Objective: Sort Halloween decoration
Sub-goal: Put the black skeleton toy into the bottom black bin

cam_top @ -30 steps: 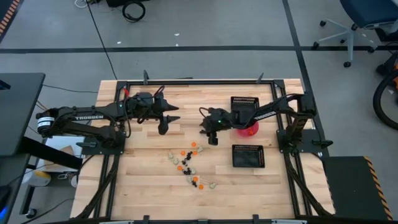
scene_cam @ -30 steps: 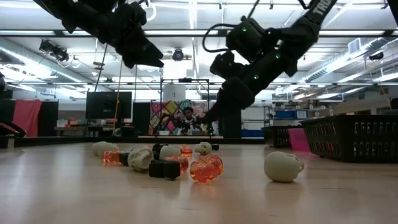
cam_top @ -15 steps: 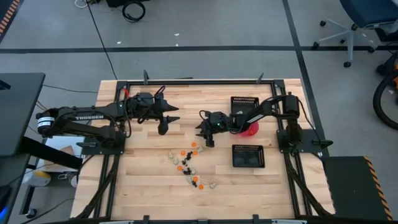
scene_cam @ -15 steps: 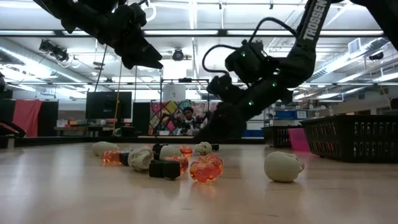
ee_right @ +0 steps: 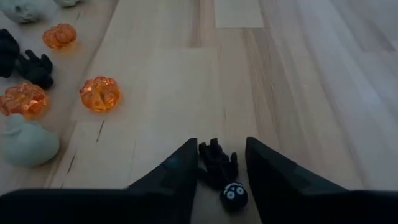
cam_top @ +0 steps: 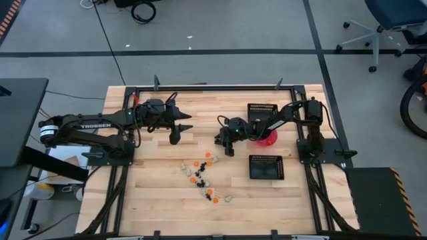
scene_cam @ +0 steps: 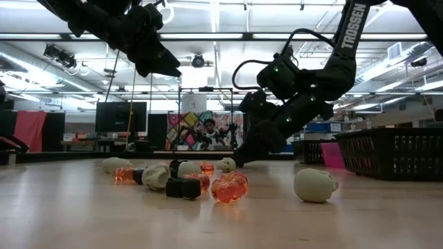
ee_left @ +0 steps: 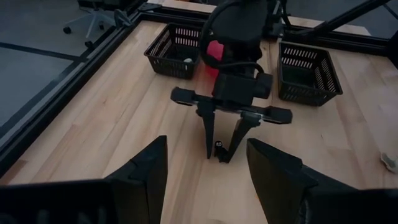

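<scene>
Right pincer (ee_right: 216,163) is down at the surface (cam_top: 160,193), fingers straddling 1 black spider trinket (ee_right: 219,169), not clamped. The other trinkets (cam_top: 203,179) lie scattered toward the near edge. Left pincer (cam_top: 180,127) hovers wide apart, empty.

Overhead, table-level and two wrist cameras share the wooden table (cam_top: 167,193).

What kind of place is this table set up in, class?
Probably a robotics lab or workshop: a framed wooden table with two mounted arms, a taped concrete floor, an office chair, and ceiling strip lights over a large open room.
</scene>
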`<state>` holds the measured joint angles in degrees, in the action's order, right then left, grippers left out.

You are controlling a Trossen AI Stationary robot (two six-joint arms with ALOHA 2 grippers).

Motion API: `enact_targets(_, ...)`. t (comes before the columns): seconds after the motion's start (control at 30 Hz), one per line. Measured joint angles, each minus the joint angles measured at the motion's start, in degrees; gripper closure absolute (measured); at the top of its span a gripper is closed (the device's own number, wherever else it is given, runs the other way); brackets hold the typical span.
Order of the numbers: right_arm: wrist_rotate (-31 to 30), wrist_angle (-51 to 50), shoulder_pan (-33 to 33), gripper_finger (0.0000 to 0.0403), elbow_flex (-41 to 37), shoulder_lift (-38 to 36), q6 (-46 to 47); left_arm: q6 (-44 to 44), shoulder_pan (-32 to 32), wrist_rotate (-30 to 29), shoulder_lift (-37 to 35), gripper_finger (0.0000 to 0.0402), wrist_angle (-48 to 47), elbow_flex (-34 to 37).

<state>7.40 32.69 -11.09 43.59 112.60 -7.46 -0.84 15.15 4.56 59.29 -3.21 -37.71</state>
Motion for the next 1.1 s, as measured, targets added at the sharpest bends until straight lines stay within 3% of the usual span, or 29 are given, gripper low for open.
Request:
enact_targets(0.27,-0.2,-0.7,0.1,0.0333,0.0,-0.2,-0.2,0.0,0.0,0.0,0.0,0.0209,0.0,0.0)
enact_targets(0.43,-0.8,-4.9,0.0,0.0348,0.2,-2.5,-0.2,0.0,0.0,0.0,0.0,0.0209,0.0,0.0)
enact_targets(0.6,-3.8,-16.6,0.7,0.0348,3.7,-5.9,-0.9,0.0,0.0,0.0,0.0,0.0209,0.0,0.0)
enact_targets(0.9,-3.5,-39.4,3.6,0.0348,13.9,-9.2,-1.3,0.0,0.0,0.0,0.0,0.0209,0.0,0.0)
enact_targets(1.1,1.3,-59.1,5.7,0.0348,23.3,-10.4,-0.2,0.0,0.0,0.0,0.0,0.0209,0.0,0.0)
